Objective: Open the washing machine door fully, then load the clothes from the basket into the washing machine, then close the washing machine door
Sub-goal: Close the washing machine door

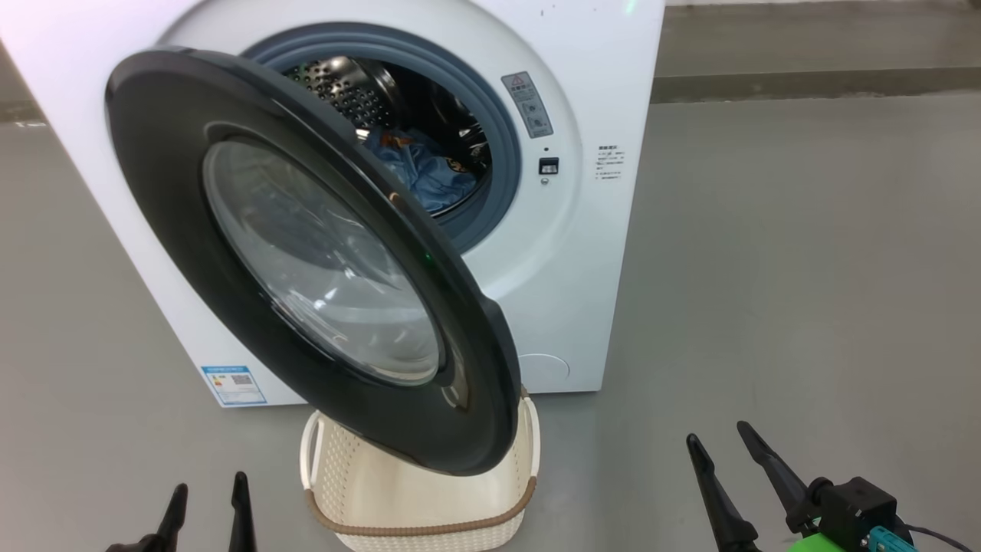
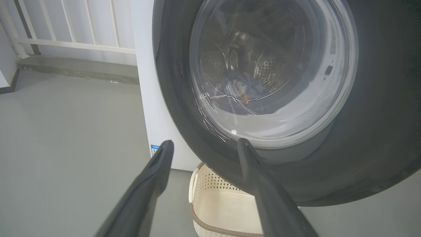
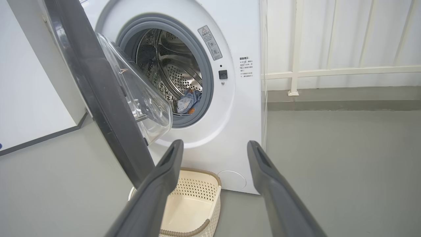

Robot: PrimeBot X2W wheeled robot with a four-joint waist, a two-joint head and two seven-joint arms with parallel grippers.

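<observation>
Inside the steel drum (image 1: 345,84) of the washing machine (image 1: 582,230) lie the blue printed clothes (image 1: 425,172). The cream basket (image 1: 368,491) on the floor (image 1: 805,268) just before the machine looks empty, so I judge loading done and closing the door the step in hand. The washing machine door (image 1: 176,192) stands about half swung, hinged at the left, its lower edge over the basket. The left tool (image 1: 210,484) and the right tool (image 1: 717,433) are both spread wide, holding nothing, near and low. A good close would press the left tool on the glossy black rim (image 1: 490,345) by the free edge, not on the glass (image 1: 322,261), and follow through until the door catches shut. First check that no fabric drapes over the grey gasket (image 1: 502,146).
</observation>
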